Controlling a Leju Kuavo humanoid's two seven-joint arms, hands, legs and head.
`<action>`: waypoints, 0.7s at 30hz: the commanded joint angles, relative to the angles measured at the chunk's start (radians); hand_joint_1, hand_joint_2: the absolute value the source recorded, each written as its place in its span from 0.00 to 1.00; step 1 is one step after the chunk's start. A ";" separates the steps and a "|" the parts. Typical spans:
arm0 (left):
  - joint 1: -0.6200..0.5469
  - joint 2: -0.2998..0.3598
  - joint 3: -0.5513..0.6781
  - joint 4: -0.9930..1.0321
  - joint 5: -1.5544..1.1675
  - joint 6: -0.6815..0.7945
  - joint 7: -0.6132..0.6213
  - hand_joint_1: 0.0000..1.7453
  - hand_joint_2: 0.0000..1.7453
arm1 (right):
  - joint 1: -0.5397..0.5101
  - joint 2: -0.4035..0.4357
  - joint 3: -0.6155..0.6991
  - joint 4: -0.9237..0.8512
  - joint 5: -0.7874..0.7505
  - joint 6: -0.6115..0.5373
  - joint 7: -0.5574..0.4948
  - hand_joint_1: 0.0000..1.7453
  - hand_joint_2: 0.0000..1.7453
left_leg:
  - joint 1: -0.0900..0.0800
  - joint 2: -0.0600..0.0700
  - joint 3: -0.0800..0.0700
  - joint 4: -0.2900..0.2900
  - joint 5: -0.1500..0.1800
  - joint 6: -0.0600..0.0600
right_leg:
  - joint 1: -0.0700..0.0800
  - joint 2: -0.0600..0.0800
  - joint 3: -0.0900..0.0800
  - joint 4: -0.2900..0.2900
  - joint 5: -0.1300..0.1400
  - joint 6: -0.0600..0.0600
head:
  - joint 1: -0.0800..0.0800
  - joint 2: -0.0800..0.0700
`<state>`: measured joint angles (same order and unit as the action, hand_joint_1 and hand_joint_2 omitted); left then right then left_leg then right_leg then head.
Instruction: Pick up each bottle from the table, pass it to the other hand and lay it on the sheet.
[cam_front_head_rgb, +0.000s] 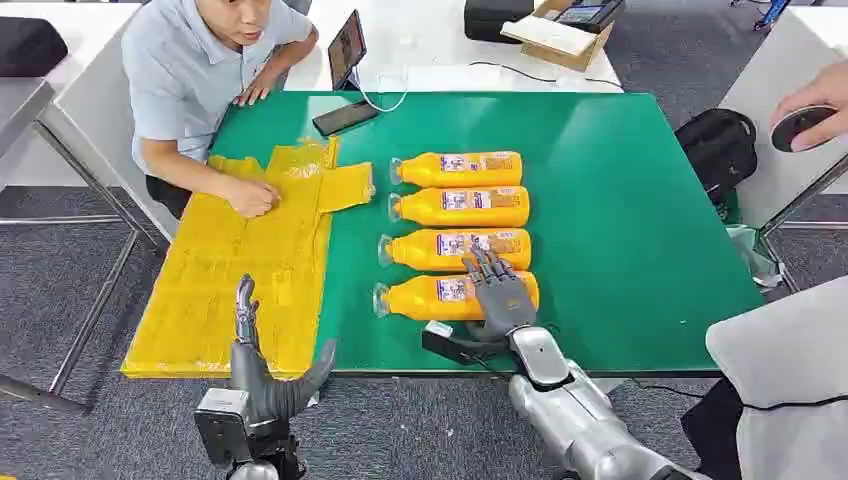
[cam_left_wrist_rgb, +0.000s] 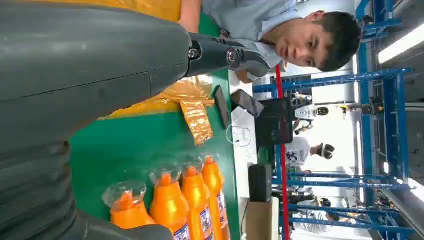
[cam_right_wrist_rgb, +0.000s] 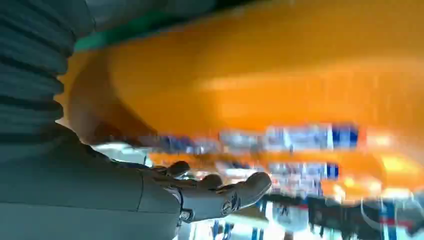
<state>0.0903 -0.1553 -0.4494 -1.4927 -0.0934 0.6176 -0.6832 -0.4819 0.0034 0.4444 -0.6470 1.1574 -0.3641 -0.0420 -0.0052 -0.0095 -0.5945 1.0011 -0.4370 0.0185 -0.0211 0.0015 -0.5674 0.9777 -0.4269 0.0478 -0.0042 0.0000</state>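
Four orange bottles lie on their sides in a row on the green table (cam_front_head_rgb: 640, 230), with clear caps pointing toward the yellow sheet (cam_front_head_rgb: 230, 290) and blue-and-white labels around their middles. The nearest bottle (cam_front_head_rgb: 440, 296) is smooth, rounded plastic, and the right hand (cam_front_head_rgb: 500, 295) lies on top of its wide end. Its dark fingers are spread over the bottle and reach toward the second bottle (cam_front_head_rgb: 450, 249); they are not closed around it. In the right wrist view the orange body (cam_right_wrist_rgb: 280, 75) is very close and blurred, with the fingers (cam_right_wrist_rgb: 220, 192) stretched out along it.

The third bottle (cam_front_head_rgb: 455, 205) and the fourth bottle (cam_front_head_rgb: 455, 169) lie farther away, parallel to the others.

The left hand (cam_front_head_rgb: 262, 370) stands near the edge of the sheet, holding nothing, with fingers apart and one pointing up. The sheet is thin, wrinkled yellow plastic on the left part of the table. A person (cam_front_head_rgb: 200, 70) in a light shirt presses one hand (cam_front_head_rgb: 250, 196) on it. A dark phone (cam_front_head_rgb: 345, 117) lies flat near the far edge.
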 joint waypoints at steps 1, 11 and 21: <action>-0.015 0.003 0.031 0.031 -0.006 -0.013 0.010 0.00 1.00 | -0.041 -0.026 0.073 0.145 -0.011 0.151 0.018 0.98 1.00 | 0.001 -0.001 0.003 -0.001 0.000 -0.001 | 0.001 -0.002 0.004 -0.002 0.000 -0.002 | 0.000 0.000; -0.012 0.001 0.033 0.041 -0.016 -0.011 0.013 0.00 1.00 | -0.006 -0.035 0.069 0.173 -0.038 0.177 0.051 1.00 1.00 | 0.002 -0.004 0.010 -0.002 0.000 -0.002 | 0.002 -0.004 0.011 -0.004 0.000 -0.002 | 0.000 0.000; 0.015 0.003 0.033 0.011 0.028 -0.039 0.037 0.00 1.00 | 0.155 0.022 -0.112 -0.007 -0.380 0.091 -0.275 1.00 1.00 | 0.002 -0.004 0.017 -0.003 -0.003 0.002 | 0.002 -0.004 0.010 -0.007 -0.003 0.000 | 0.000 0.000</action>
<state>0.0962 -0.1553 -0.4345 -1.4927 -0.1133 0.6073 -0.6714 -0.5225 -0.0095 0.4765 -0.5771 1.0172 -0.2453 -0.0990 -0.0050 -0.0103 -0.5791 1.0005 -0.4403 0.0213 -0.0208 0.0015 -0.5606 0.9739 -0.4300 0.0499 -0.0042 0.0000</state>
